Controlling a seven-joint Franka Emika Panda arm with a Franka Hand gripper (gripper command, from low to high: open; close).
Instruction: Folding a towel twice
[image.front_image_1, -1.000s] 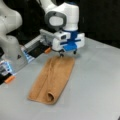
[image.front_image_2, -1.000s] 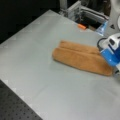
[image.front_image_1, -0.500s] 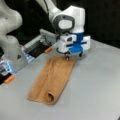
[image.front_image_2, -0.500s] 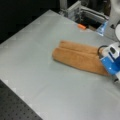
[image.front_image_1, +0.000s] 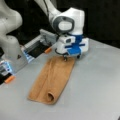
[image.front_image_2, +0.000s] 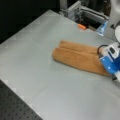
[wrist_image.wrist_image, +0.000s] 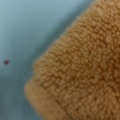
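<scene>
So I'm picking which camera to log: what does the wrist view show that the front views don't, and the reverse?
Only the wrist view shows the towel's fuzzy pile and one corner close up against the table; no gripper appears there. Only the front views show the towel folded into a long strip, and the gripper at its far end, beside the robot base. Both show the orange-brown towel lying on the grey table.

Front views face table obliquely (sharing towel); wrist view close overhead.
</scene>
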